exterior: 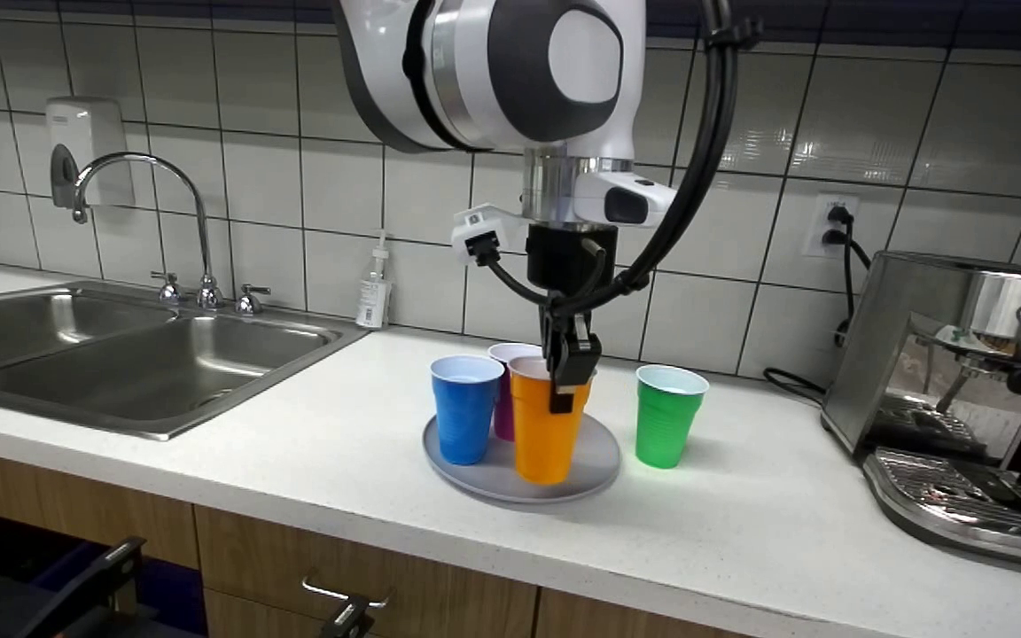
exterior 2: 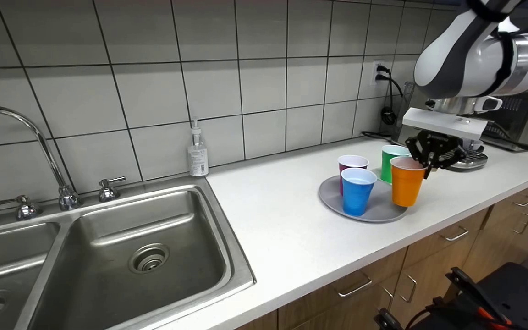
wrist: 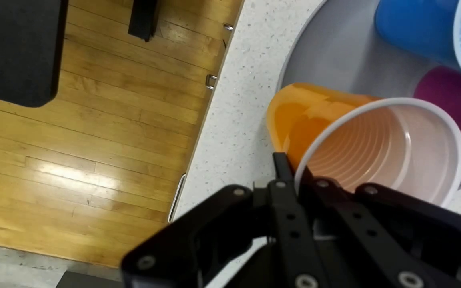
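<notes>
Countertop (exterior: 324,416): gripper (exterior: 563,392) pinches orange cup (exterior: 542,446); blue cup (exterior: 464,416) nine o'clock, both exterior views. Likely positioning step; next needs steady grip.

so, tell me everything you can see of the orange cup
The orange cup looks like thin, glossy plastic: orange outside, pale and ridged inside, white-rimmed, tapering toward its base. It is roughly upright, mouth up. The jaws are shut on its wall near the mouth, one finger inside and one outside. It is near the edge of the gray plate, apart from the blue cup. Whether its base touches the plate, I can't tell.
</notes>
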### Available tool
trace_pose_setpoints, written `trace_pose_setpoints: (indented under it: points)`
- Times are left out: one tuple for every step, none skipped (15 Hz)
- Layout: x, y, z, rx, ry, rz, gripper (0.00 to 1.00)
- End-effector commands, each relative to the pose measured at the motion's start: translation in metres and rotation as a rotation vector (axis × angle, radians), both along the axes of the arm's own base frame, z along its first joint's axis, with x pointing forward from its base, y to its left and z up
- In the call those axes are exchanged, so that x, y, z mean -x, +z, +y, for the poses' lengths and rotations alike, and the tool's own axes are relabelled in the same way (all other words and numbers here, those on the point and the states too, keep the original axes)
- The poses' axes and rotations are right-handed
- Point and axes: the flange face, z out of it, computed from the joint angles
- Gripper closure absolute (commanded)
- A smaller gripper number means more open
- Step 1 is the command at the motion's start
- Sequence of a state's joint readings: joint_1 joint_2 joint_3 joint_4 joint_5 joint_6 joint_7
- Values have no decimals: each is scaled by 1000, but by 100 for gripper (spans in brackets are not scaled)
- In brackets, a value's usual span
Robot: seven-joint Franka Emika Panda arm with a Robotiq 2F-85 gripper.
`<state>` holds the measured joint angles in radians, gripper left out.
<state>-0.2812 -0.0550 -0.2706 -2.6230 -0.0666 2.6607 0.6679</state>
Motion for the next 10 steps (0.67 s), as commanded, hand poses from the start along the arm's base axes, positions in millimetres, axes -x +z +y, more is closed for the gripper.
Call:
trace_pose_setpoints:
  points:
    - [-2,4,11,2,-13,-8,99]
    - [-3,4,12,1,-15,-8,99]
    - [-4,3,12,1,-17,-7,99]
    - [-4,3,12,0,-19,-6,99]
    - [-6,3,13,1,-17,-5,99]
    - [-7,2,15,0,-15,-5,99]
    - [-8,2,16,1,-14,-4,99]
    - [-10,1,16,1,-15,-3,99]
    - [-11,1,16,2,-16,-2,99]
    - [-11,0,16,1,-17,0,99]
